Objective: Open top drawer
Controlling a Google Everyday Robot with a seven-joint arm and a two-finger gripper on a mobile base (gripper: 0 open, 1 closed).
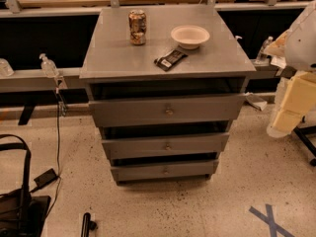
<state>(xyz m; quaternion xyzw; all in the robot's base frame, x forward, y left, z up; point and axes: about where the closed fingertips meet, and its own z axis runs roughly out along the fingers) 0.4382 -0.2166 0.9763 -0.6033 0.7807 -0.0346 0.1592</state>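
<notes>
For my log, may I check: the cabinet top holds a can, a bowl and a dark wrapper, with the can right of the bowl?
Not quite: in the camera view the can stands left of the bowl; the rest holds. The gripper is in view at the right edge.

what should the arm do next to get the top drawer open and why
Probably bring the gripper, off at the right edge of the view, across to the knob on the top drawer; nothing is touching that front yet.
</notes>
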